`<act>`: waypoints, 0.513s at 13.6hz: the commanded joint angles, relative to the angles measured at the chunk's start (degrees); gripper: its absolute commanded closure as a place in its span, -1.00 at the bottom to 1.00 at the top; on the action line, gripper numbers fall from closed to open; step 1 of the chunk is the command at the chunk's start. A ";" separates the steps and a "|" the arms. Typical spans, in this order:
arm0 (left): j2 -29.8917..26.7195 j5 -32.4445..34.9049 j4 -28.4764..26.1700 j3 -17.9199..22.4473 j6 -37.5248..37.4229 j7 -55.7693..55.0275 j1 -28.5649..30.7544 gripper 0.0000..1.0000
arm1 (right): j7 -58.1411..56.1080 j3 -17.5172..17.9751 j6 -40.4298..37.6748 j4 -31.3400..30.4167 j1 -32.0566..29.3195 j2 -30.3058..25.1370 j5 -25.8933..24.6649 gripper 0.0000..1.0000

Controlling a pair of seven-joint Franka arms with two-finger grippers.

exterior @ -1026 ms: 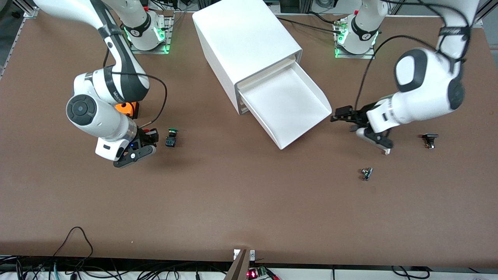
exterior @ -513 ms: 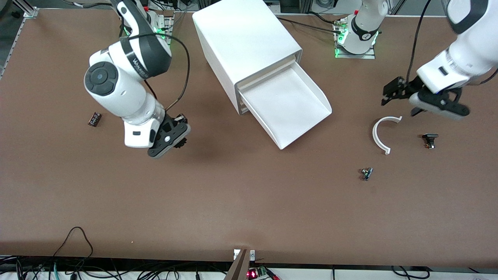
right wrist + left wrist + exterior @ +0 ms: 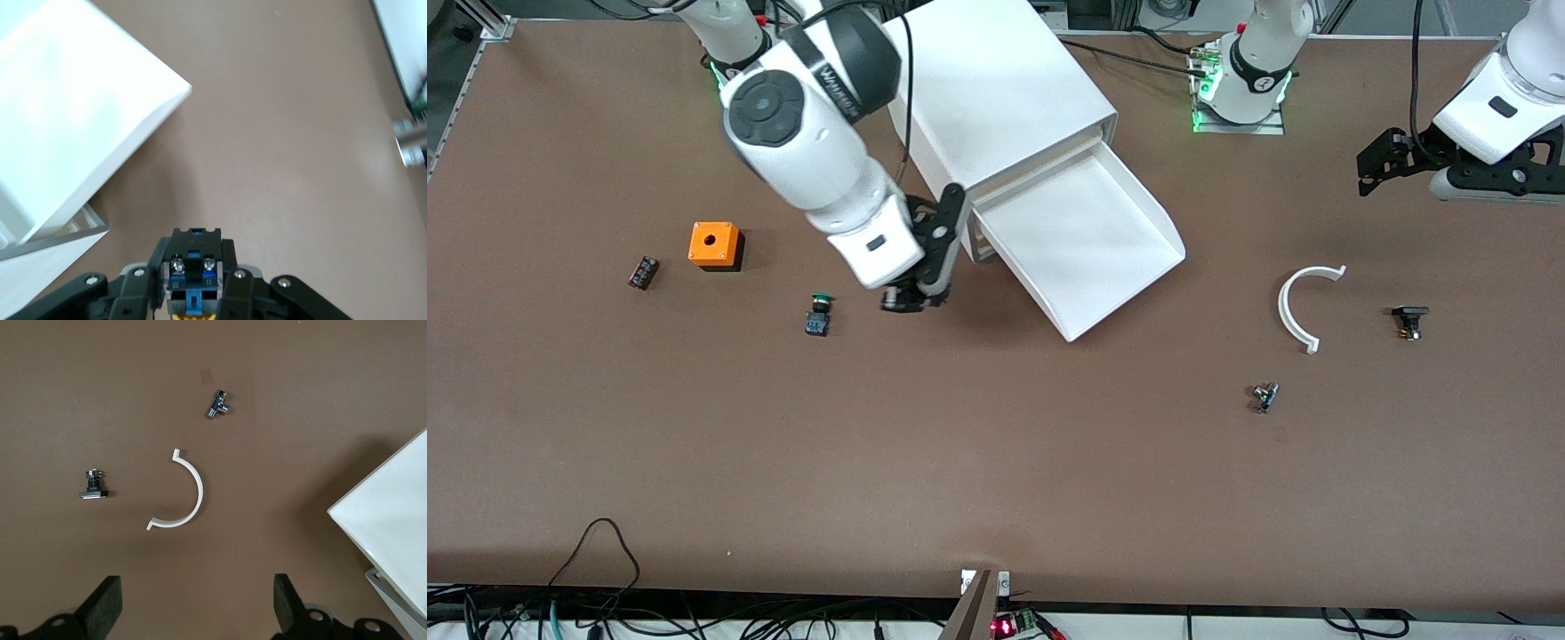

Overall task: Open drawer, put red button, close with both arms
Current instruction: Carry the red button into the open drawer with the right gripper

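The top drawer (image 3: 1138, 209) of the white cabinet (image 3: 987, 89) stands pulled out, its tray bare. My right gripper (image 3: 908, 298) hangs over the table close beside the cabinet's front corner. It is shut on the red button (image 3: 193, 283), whose black-and-blue body shows between the fingers (image 3: 233, 287); its cap is hidden. A white corner of the drawer (image 3: 73, 113) fills one side of the right wrist view. My left gripper (image 3: 1383, 169) is raised over the left arm's end of the table. That gripper (image 3: 193, 607) is open, with nothing between its fingers.
A green-capped button (image 3: 818, 316), an orange box with a hole (image 3: 714, 244) and a small dark part (image 3: 643, 271) lie toward the right arm's end. A white arc (image 3: 1303, 307), a black part (image 3: 1408, 320) and a small metal part (image 3: 1264, 396) lie toward the left arm's end.
The right arm has swung from beside the orange box to the cabinet's front corner, carrying the button. The left arm has drawn back from the drawer's edge toward its own end.
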 commanded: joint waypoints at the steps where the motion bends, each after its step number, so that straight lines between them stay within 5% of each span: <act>1: 0.83 1.07 0.97 0.64 -0.80 -0.86 -0.40 -1.00 | -6.71 -0.05 -0.53 5.20 4.68 3.13 0.02 0.68; 7: 0.92 0.19 0.97 1.70 -0.89 -0.86 -0.49 -1.00 | -8.30 -0.49 -1.14 8.90 14.00 5.32 -6.03 0.68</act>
